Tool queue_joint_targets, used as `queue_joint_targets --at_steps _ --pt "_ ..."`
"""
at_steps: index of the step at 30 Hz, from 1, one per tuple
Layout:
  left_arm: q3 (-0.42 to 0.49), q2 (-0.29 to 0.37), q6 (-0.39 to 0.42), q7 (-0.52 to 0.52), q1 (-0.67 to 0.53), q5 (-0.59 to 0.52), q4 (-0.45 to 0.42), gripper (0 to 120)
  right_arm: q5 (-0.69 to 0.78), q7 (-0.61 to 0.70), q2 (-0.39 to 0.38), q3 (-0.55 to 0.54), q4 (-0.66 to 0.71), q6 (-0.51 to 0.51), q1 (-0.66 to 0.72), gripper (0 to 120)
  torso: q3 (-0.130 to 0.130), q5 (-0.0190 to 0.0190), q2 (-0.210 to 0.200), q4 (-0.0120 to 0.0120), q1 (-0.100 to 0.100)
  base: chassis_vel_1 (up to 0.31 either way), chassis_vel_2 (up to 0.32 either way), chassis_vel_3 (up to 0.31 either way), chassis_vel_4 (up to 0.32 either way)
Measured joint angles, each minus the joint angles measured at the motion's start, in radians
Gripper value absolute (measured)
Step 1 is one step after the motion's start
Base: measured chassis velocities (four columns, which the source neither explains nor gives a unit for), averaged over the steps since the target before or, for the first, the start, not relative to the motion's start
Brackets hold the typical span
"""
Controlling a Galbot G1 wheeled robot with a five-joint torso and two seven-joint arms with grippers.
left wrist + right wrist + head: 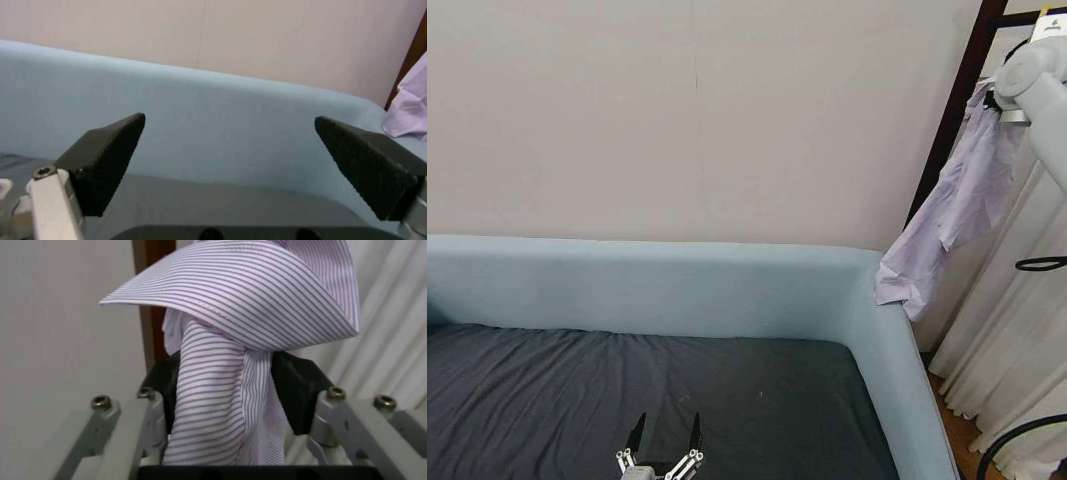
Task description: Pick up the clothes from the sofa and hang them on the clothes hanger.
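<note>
Lilac pinstripes up at two o'clock in the head view: the shirt (967, 190) is off the cushions and hangs alongside the dark wooden rack post (952, 110). Its lowest fold reaches down to the corner of the pale blue sofa back (677, 290) (touching it or just in front of it, hard to call). The right arm (1042, 80) is raised high at one o'clock, right at the top of the garment, with the white curtain (1007, 330) behind.

Over to the right wrist camera: the right gripper (230, 390) is opening, its black pads (297, 390) apart on either side of a bunched twist of the striped shirt (233, 340). The cloth loops over in a broad fold above the fingers, and the rack post (150, 300) stands just behind.

Down at six o'clock, the left gripper (667, 425) sits low over the dark grey seat cushion (547, 400), jaws spread wide with nothing between them. Its own camera agrees: the left gripper (230, 145) shows two ribbed black fingers (107, 160) well apart, facing the blue backrest, with a scrap of lilac shirt (410, 105) beyond one of them.
</note>
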Motion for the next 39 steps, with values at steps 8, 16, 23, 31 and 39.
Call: queue_joint_targets --at_steps 8,16,23,31,39 --pt "0.001 -0.002 0.001 0.001 0.000 0.005 0.004 100 0.112 -0.049 -0.147 0.038 0.296 0.001 -0.097 82 0.000 0.0000 0.000 -0.0003 0.000 0.000 0.000 0.000 0.000" --pt "0.005 -0.008 0.003 0.001 0.003 0.017 0.005 100 0.107 -0.091 -0.247 0.145 0.506 0.002 -0.221 100 0.000 0.0000 0.000 0.0001 0.000 0.000 0.000 0.000 0.000" --pt "0.007 -0.010 0.003 0.003 0.012 0.032 0.003 100 0.107 -0.213 -0.380 0.373 0.664 0.103 -0.445 100 0.000 0.0002 0.000 -0.0002 0.000 0.000 0.000 0.000 0.000" --pt "0.010 -0.018 -0.006 0.008 0.010 0.047 0.007 100 0.109 -0.428 -0.565 0.538 0.815 0.330 -0.723 100 0.000 -0.0003 0.000 0.0000 0.000 0.000 0.000 0.000 0.000" --pt "-0.010 -0.078 -0.036 0.011 0.046 0.088 -0.004 100 -0.089 -0.542 -0.426 0.855 0.870 0.448 -1.152 100 0.000 0.0015 0.000 0.0008 0.000 0.000 0.000 0.000 0.000"
